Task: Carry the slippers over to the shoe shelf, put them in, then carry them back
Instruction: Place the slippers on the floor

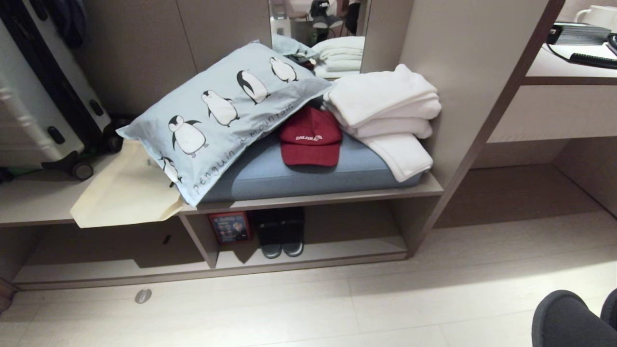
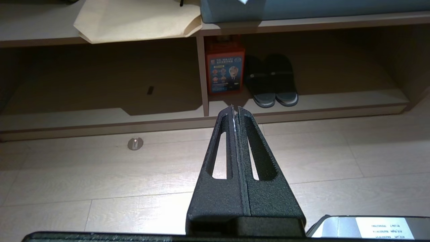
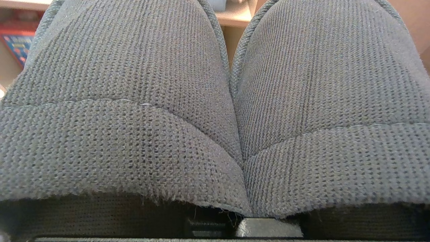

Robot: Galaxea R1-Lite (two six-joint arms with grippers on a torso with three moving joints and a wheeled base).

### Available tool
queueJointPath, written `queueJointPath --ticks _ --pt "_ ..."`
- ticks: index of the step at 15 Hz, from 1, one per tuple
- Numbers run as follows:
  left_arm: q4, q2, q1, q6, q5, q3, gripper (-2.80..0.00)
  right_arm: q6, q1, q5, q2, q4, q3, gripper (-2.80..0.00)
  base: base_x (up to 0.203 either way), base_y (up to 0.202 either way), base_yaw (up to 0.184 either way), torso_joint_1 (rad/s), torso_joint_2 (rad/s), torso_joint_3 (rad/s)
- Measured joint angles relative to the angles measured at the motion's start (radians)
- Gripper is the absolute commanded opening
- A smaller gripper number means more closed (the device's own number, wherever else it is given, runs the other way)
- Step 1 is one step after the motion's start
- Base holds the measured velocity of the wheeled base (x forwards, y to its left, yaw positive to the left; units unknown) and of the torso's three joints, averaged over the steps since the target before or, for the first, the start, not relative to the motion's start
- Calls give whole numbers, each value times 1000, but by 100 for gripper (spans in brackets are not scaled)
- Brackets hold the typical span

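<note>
The grey-blue knit slippers point(image 3: 215, 111) fill the right wrist view side by side, their inner edges pinched together where my right gripper, hidden beneath the fabric, is shut on them. They also show at the head view's lower right corner point(image 1: 566, 318), above the floor. The shoe shelf point(image 1: 356, 251) is the low cubby with a pale base board, ahead and to the left. My left gripper point(image 2: 235, 109) is shut and empty, pointing toward the shelf's divider panel point(image 2: 202, 77) from above the floor.
A darker pair with white sole edges point(image 1: 281, 235) and a red box point(image 1: 230, 227) stand in the cubby. Above lie a penguin pillow point(image 1: 217, 111), a red cap point(image 1: 310, 137) and white towels point(image 1: 390, 111). A suitcase point(image 1: 43, 101) stands left and a desk recess point(image 1: 520, 193) right.
</note>
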Motion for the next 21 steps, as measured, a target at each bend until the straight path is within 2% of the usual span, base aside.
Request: queueJointPath --ticks 13,21 --pt "0 0 0 0 0 0 -280 14 0 -6 0 -1 0 -280 0 0 0 1 0 202" --pt "0 0 0 8 0 0 -280 13 0 -5 0 -1 0 -280 0 0 0 1 0 32"
